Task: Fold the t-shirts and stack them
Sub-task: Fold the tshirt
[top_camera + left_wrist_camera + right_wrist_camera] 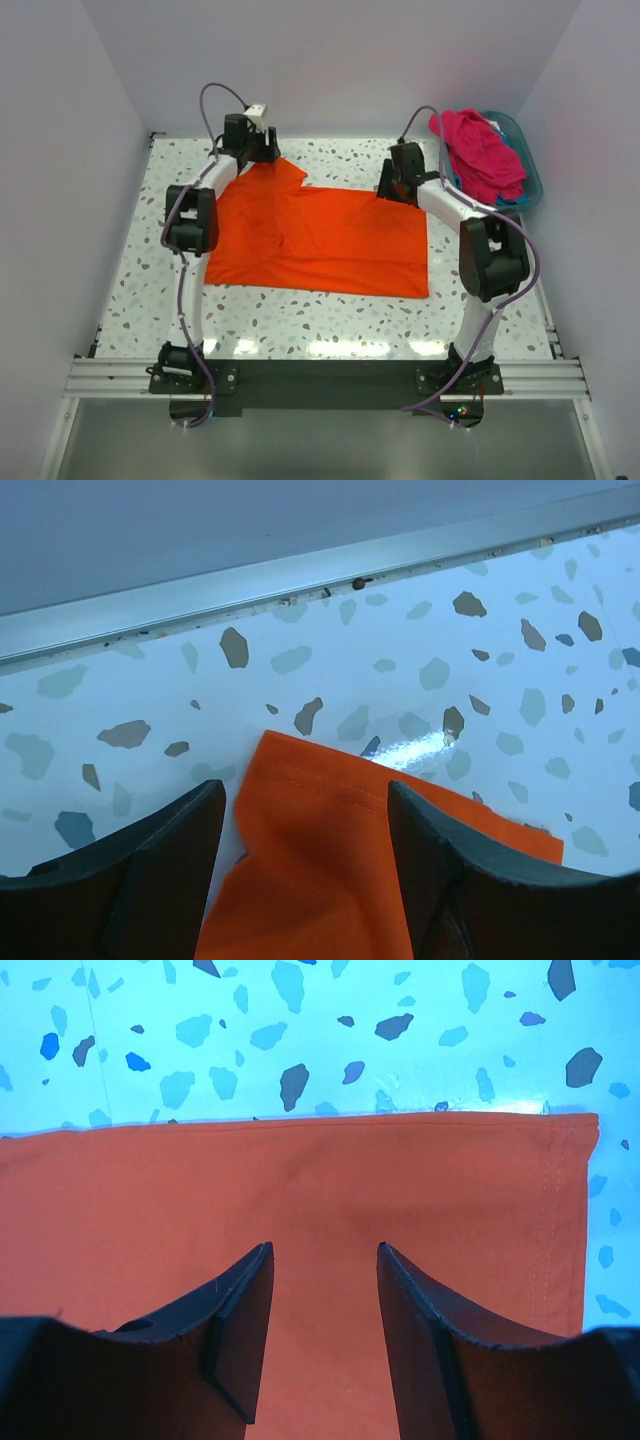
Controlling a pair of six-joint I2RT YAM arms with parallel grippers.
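Both jaws apart: left gripper [305,802], right gripper [325,1252] over orange t-shirt [330,235] | top view alone: pink t-shirt [482,152], basket [534,172]

top view: bright, even light, faint shadows; glare patches on the tabletop [300,312] near its front edge. left wrist view: small glare spot beside the orange t-shirt [320,870]; fingers [160,880] slightly blurred. right wrist view: strong blue cast, cloth stitching sharp.
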